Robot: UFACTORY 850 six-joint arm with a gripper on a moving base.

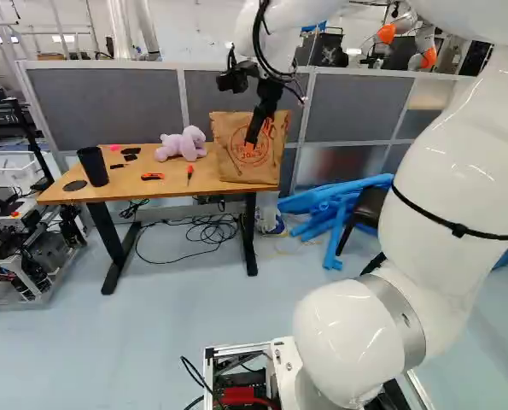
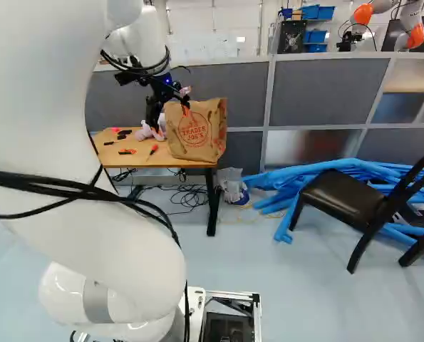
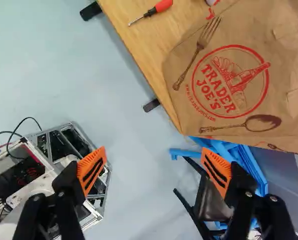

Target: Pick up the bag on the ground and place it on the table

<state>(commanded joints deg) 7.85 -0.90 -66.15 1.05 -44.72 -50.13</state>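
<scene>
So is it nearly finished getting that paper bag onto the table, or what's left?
The main part looks done: the paper bag is on the table, at one end. Nothing is in hand: the claw is open, with nothing gripped between its fingers. What's left is probably just moving the arm away, since the claw is near the bag.

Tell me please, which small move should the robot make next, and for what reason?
Probably the pincer should draw back a little, away from the paper bag. The bag already stands on the table, and the pincer is open and grips nothing, so the placing looks finished.
</scene>
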